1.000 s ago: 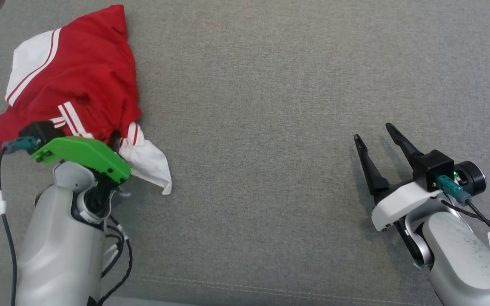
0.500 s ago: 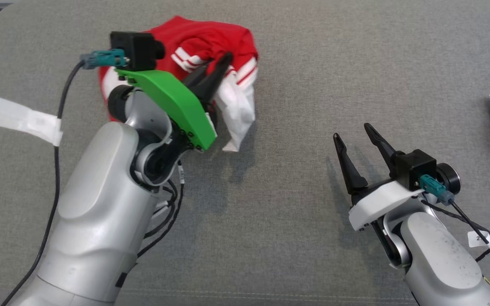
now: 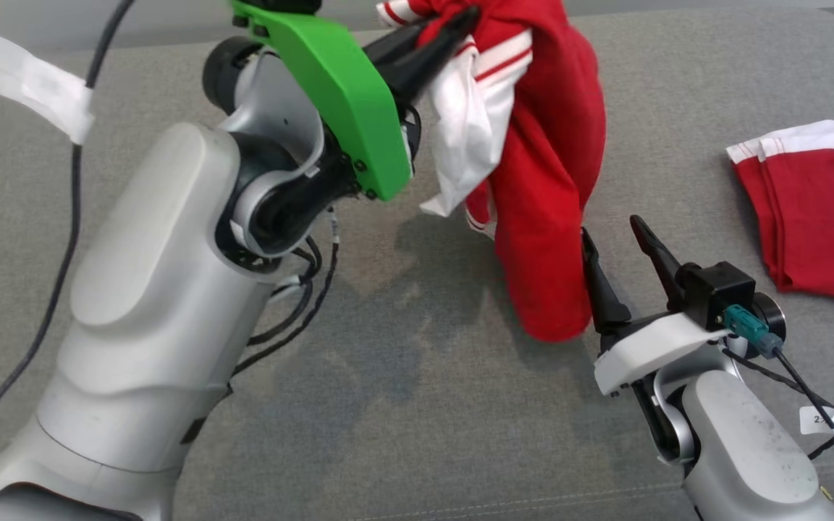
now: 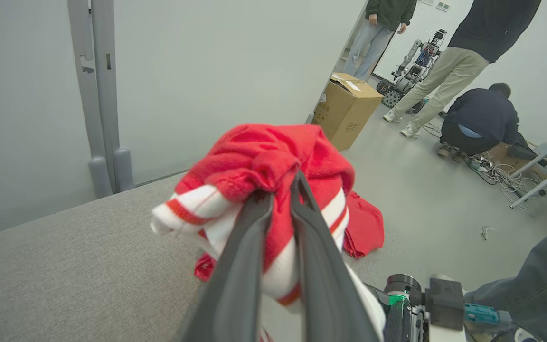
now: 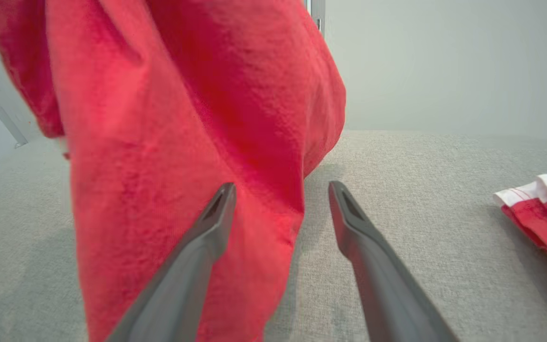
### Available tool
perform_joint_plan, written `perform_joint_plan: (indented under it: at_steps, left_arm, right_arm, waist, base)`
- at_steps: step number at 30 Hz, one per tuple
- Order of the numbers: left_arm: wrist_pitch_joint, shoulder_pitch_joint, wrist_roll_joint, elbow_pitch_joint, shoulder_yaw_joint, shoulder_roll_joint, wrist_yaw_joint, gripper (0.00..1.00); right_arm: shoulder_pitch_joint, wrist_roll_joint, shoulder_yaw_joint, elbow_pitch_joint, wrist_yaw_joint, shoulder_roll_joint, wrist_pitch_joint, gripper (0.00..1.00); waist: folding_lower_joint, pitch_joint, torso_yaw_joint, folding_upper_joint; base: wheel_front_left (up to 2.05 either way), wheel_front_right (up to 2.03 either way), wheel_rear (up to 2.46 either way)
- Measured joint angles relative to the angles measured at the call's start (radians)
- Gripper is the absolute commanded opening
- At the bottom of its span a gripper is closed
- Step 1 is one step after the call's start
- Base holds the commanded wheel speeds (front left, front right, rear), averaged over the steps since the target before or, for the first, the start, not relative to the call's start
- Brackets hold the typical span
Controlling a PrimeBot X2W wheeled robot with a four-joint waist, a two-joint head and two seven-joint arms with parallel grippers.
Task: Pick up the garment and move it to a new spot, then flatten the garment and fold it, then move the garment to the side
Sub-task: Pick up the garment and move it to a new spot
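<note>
The garment (image 3: 540, 166) is red with white, red-striped trim. It hangs in the air from my left gripper (image 3: 460, 22), which is shut on a bunch of its cloth near the top of the head view. In the left wrist view the two fingers pinch the garment (image 4: 273, 175) between them at my left gripper (image 4: 280, 190). Its lower end dangles just above the grey surface (image 3: 402, 391), right beside my right gripper (image 3: 612, 231). My right gripper (image 5: 280, 190) stands open, with the garment (image 5: 183, 142) hanging just beyond and left of its fingertips.
A second red and white garment (image 3: 815, 210) lies folded at the right edge of the grey surface. In the left wrist view a cardboard box (image 4: 347, 109) and three persons (image 4: 477, 118) are on the floor beyond the surface's far edge.
My left gripper has lifted the garment off the surface and carried it right, toward my right gripper. The head camera has shifted too, bringing the folded garment at the right into view.
</note>
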State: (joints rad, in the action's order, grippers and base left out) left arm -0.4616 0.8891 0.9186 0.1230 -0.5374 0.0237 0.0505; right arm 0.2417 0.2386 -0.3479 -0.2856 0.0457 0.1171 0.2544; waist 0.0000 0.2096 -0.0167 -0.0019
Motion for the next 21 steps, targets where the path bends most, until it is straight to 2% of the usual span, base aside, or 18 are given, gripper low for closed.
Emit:
perform_joint_plan:
  at_steps: [4,8,11,16,21]
  left_arm:
    - [-0.070,0.040,-0.016,0.000,0.025,0.046,-0.052,0.00]
    - [-0.138,0.066,-0.030,0.002,0.054,0.129,-0.089,0.00]
    - [-0.183,0.092,-0.050,0.012,0.061,0.183,-0.096,0.00]
    - [-0.232,0.116,-0.052,0.034,0.050,0.185,-0.107,0.00]
    - [-0.276,0.120,-0.066,0.062,0.003,0.178,-0.113,0.00]
  right_arm:
    - [-0.011,0.001,0.007,0.011,0.000,-0.022,0.000,1.00]
    - [-0.013,0.002,0.016,0.016,0.000,-0.023,0.000,1.00]
    - [-0.025,0.002,0.028,0.017,0.000,-0.023,0.000,1.00]
    - [-0.043,-0.001,0.044,0.017,-0.002,-0.020,0.000,1.00]
    - [-0.015,-0.016,-0.012,0.042,-0.032,-0.033,0.000,1.00]
  waist:
    - [0.0000,-0.004,-0.039,0.0000]
    - [0.0000,0.001,-0.075,0.0000]
    - [0.0000,0.005,-0.097,0.0000]
    - [0.0000,0.008,-0.110,0.0000]
    - [0.0000,0.023,-0.125,0.0000]
  base:
    - [0.00,0.00,0.00]
    - [0.00,0.00,0.00]
    - [0.00,0.00,0.00]
    - [0.00,0.00,0.00]
    - [0.00,0.00,0.00]
